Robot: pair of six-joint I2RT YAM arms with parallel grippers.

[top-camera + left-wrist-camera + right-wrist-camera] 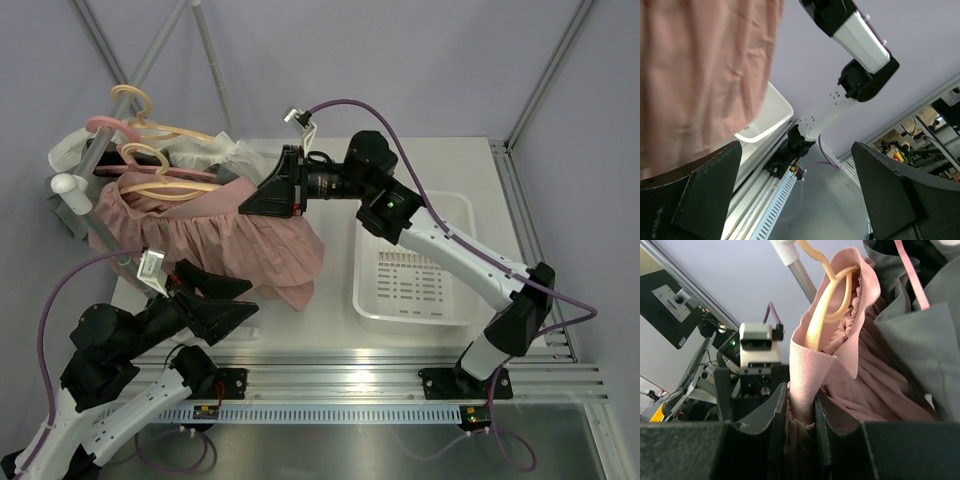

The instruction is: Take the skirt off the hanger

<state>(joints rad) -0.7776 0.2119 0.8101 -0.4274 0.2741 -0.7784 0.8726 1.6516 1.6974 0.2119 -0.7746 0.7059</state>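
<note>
Hanging garment: the pink gathered fabric skirt (215, 250) is draping below the cream plastic hanger (165, 182). Most of its cloth is falling on the side of the hanger that faces the arm bases.
Right gripper: the right gripper (800, 412) is reaching in from the hanger's right-hand end and is clamping a fold of the skirt's top edge between its jaws, just under that end. It is the nearer arm and is already on the cloth.
Left gripper: the left gripper (243, 298) is hovering well below the hanger, beside the skirt's lower folds, with its jaws spread wide and gripping nothing. Pink cloth is crossing the corner of its wrist view but is not lying between the fingers.
Hanger axis: the hanger's arm is running roughly left to right, and in the right wrist view it is pointing down toward the clamped fold.
Waistband: the elastic waistband (810, 365) is wrapping over the hanger's end, directly above the right jaws.
Deciding relation: the band is likely needing to be drawn along the hanger's arm and off its right-hand end, toward the right gripper.
</note>
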